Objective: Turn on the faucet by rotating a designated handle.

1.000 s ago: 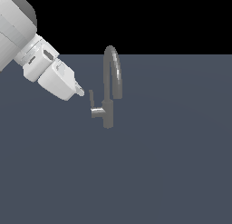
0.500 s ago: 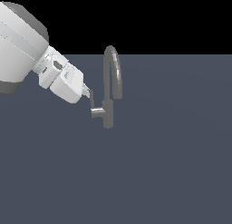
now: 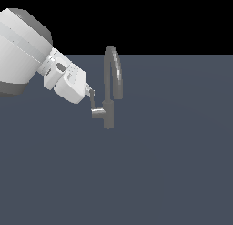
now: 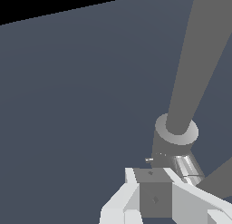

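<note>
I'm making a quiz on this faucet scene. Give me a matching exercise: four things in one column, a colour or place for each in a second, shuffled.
Things:
1. hand
2. handle
3. spout
4. surface

Descriptions:
A. flat blue-grey expanse
B. tall grey arch
C. white, at the exterior view's left
D. thin lever beside the faucet body

Pairs: 1-C, 2-D, 3-B, 4-A
</note>
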Robot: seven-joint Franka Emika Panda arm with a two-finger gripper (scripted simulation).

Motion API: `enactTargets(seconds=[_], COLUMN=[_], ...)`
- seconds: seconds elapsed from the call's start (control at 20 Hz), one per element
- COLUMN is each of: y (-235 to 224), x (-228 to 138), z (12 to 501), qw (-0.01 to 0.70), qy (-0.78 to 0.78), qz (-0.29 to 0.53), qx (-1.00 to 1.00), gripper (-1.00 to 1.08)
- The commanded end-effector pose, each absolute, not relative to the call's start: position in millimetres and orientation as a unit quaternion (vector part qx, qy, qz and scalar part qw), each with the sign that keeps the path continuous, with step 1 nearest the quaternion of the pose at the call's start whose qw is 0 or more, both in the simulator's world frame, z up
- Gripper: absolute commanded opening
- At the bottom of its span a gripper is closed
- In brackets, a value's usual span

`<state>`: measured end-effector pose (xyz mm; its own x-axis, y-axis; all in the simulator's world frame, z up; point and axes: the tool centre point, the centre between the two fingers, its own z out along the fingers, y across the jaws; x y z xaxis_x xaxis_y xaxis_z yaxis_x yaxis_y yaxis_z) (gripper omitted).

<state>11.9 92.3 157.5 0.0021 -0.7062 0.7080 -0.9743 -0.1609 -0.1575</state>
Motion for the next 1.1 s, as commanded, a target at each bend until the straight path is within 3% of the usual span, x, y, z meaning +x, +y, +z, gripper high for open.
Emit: enactTargets(seconds=[0.0, 1.05], y=[93, 83], x=[12, -30], z=[158, 168], qw=[0.195, 0.195], qy=[-0.617, -0.617], qz=[0.343, 0.343], qx=[0.681, 0.681], gripper=[-1.00, -1.00])
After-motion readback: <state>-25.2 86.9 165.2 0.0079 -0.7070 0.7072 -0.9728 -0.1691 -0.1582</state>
